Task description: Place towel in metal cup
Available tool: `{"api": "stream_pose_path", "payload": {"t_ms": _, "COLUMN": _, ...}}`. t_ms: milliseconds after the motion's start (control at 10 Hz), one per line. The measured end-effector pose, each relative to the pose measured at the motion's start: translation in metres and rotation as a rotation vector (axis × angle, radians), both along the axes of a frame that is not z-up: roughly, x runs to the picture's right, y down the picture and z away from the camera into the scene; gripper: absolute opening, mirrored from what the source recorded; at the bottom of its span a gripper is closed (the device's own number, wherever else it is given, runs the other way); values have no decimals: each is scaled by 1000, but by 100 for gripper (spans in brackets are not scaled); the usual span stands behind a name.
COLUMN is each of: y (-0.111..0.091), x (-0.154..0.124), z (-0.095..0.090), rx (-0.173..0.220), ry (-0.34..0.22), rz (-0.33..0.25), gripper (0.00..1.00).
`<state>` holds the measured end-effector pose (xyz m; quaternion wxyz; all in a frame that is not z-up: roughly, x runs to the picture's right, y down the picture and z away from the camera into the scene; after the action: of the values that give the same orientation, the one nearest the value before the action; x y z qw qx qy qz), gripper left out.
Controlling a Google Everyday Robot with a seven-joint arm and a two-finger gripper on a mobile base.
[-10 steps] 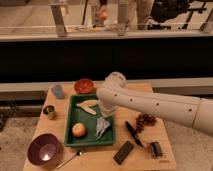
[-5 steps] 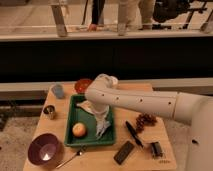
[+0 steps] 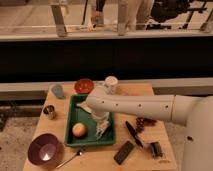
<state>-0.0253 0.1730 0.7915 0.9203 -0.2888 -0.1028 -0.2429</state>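
The towel (image 3: 103, 129) is a small crumpled grey-white cloth lying in the right half of the green tray (image 3: 73, 111). The metal cup (image 3: 49, 112) stands upright on the wooden table, just left of the tray. My white arm reaches in from the right, and the gripper (image 3: 101, 120) points down into the tray, right over the top of the towel. The arm hides the part of the tray behind it. The cup is about a tray's width to the left of the gripper.
An apple (image 3: 79, 130) lies in the tray beside the towel. A purple bowl (image 3: 45, 150) and a spoon (image 3: 70, 159) sit front left. At the back are a blue-grey cup (image 3: 58, 91), an orange bowl (image 3: 84, 86) and a white cup (image 3: 111, 84). Grapes (image 3: 145, 122) and dark tools (image 3: 125, 151) lie right.
The arm has swung left and lowered, bringing the gripper down over the towel in the tray. The towel and the other objects have stayed in place.
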Motion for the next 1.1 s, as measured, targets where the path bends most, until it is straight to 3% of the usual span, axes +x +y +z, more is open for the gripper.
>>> {"api": "stream_pose_path", "payload": {"t_ms": 400, "y": 7, "x": 6, "z": 10, "rx": -3, "ry": -13, "rz": 23, "gripper": 80}}
{"api": "stream_pose_path", "payload": {"t_ms": 700, "y": 19, "x": 20, "z": 29, "rx": -7, "ry": 15, "rz": 84, "gripper": 80}}
{"api": "stream_pose_path", "payload": {"t_ms": 1100, "y": 37, "x": 24, "z": 55, "rx": -53, "ry": 27, "rz": 96, "gripper": 79}}
